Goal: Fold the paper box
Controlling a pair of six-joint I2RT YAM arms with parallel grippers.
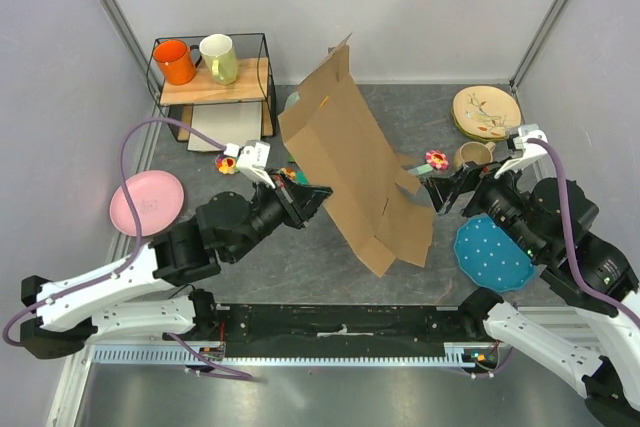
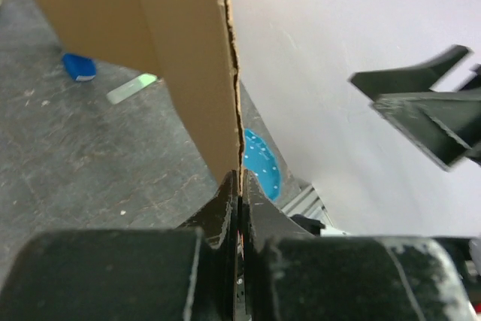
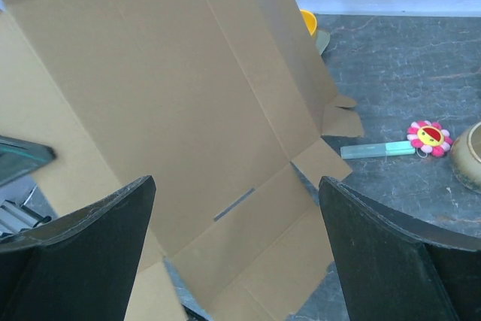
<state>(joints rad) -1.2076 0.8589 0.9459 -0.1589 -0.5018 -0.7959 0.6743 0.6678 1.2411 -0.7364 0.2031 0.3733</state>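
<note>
Large brown corrugated paper box (image 1: 350, 157): likely light, stiff; left end effector (image 2: 239, 186) pinches edge; right end effector (image 3: 237, 208) wide, suggest flap edge

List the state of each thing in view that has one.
box: unfolded sheet, tilted up on edge
left fingers: shut on the box edge
right fingers: open, holding nothing
orange mug: upright on shelf
cream mug: upright on shelf
pink plate: flat on table

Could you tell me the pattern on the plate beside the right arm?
Teal-blue round plate, small white dots; clearest in top external view.
</note>
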